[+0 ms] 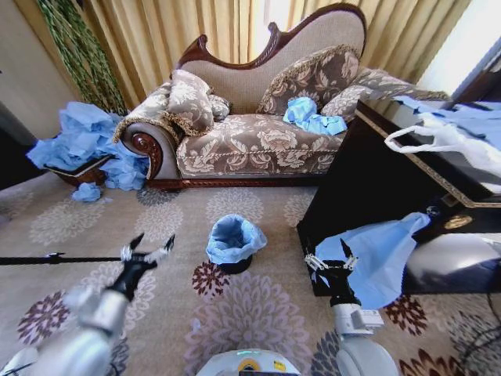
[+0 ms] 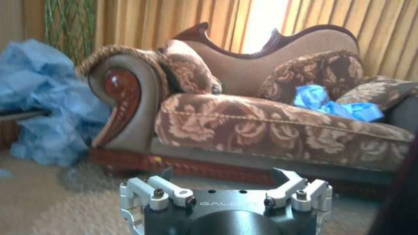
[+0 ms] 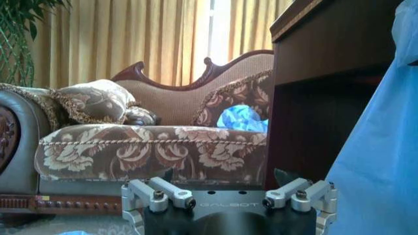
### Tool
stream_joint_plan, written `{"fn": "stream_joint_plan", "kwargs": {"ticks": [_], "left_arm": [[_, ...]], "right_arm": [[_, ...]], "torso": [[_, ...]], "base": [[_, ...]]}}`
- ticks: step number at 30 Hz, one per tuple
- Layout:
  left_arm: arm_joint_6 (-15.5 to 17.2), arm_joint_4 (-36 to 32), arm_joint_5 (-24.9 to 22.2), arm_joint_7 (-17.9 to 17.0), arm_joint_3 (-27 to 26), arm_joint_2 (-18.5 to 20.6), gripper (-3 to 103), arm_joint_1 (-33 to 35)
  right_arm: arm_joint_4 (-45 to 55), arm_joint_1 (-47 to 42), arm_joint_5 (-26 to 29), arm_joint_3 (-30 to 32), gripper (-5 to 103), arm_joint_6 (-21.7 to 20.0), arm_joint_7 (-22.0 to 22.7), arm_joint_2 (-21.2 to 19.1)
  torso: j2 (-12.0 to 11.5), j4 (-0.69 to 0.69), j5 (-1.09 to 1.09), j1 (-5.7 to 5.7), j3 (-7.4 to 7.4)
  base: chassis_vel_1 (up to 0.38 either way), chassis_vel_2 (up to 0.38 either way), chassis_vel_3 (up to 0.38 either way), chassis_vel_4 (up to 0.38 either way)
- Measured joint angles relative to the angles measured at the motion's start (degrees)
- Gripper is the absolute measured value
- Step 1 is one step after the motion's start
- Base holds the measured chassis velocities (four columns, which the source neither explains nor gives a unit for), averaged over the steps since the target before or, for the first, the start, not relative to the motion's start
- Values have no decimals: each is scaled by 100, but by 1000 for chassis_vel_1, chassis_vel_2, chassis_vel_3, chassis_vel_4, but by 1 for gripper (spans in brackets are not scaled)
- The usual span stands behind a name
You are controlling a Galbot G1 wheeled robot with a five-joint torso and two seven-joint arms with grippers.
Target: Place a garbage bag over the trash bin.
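On the patterned carpet in front of the sofa (image 1: 258, 133), the bin (image 1: 235, 262) stands with a light-blue bag (image 1: 233, 237) already draped in and over its rim, the plastic bunched rather than pulled flat, so the lining looks nearly done. Both tools hang low on either side of it and well apart from it, likely to leave the bin free: the left tool (image 1: 147, 252) spreads its fingers wide and holds nothing, and the right tool (image 1: 330, 262) is also open and empty, just beside a second blue bag (image 1: 383, 254) hanging off the dark bench (image 1: 368, 184). A white handled bag (image 1: 446, 141) lies on that bench, crumpled blue bags (image 1: 313, 117) sit on the sofa, and a heap (image 1: 82, 145) fills the corner. Nothing blocks the bin itself; the hanging bag crowds the right tool.
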Motion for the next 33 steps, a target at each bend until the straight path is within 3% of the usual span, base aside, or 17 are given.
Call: {"fn": "stream_joint_plan", "kwargs": {"ticks": [1,4,18,25,28,33], "left_arm": [[0,0,0,0,0,0,100,0],[-302,-105,586,190,362,-261,100,349],[-184,-80,560,92,773,-20,100,368],[-107,-65,59,38,572,326,100,118],[-62,-59,-346,-49,416,734,100,-254],[88,-55,-632,-131,343,781,100,-518]], "right_arm": [[0,0,0,0,100,0,0,0],[0,0,0,1,100,0,0,0],[0,0,0,1,100,0,0,0],[0,0,0,1,100,0,0,0],[0,0,0,1,100,0,0,0],[0,0,0,1,100,0,0,0]], "torso": [[0,0,0,0,0],[0,0,-2,1,1],[0,1,-5,2,1],[0,0,-4,2,1],[0,-1,-5,2,2],[0,0,-5,2,2]], "base": [[0,0,0,0],[0,0,0,0],[0,0,0,0],[0,0,0,0],[0,0,0,0],[0,0,0,0]]}}
